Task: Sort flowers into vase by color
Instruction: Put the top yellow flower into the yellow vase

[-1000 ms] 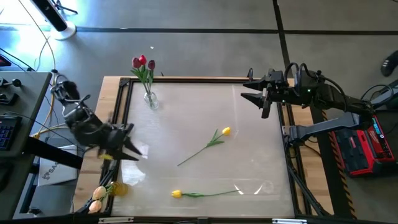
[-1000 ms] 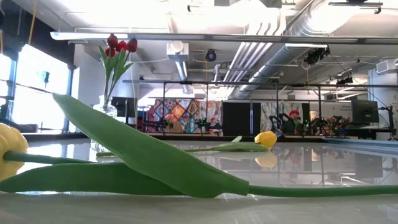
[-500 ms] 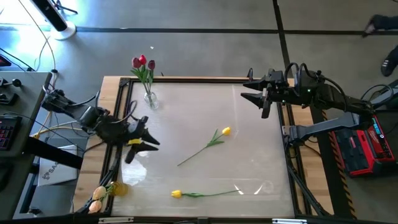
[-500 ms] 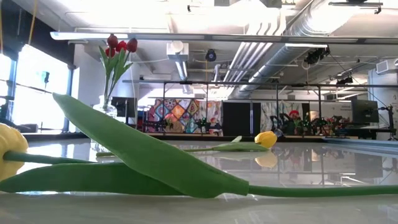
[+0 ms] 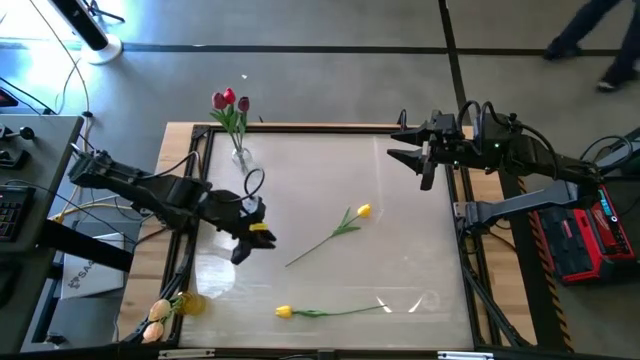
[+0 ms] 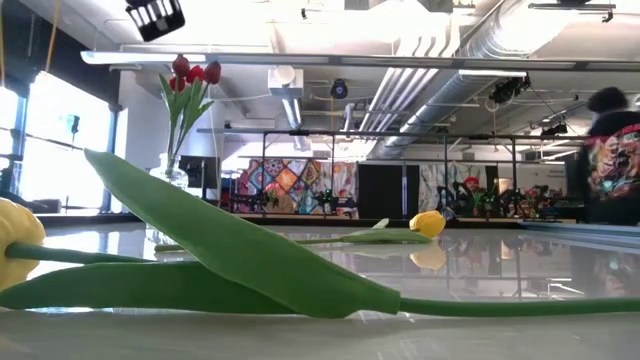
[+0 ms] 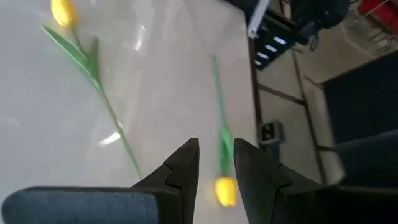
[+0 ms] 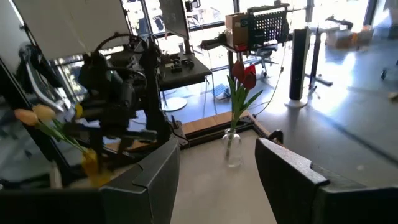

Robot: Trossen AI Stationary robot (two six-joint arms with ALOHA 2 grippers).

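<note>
While the left pincer hovers empty and part-open, two yellow tulips lie flat, thin-stemmed.

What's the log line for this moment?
left gripper: over table's left-middle, jaws slightly apart, empty | right gripper: idle at far-right edge, jaws open | red tulips in vase | two yellow tulips on table

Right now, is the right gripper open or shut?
Open. In the right wrist view its two fingers stand well apart with nothing between them, and from above the right gripper hangs over the table's far right corner.
</note>
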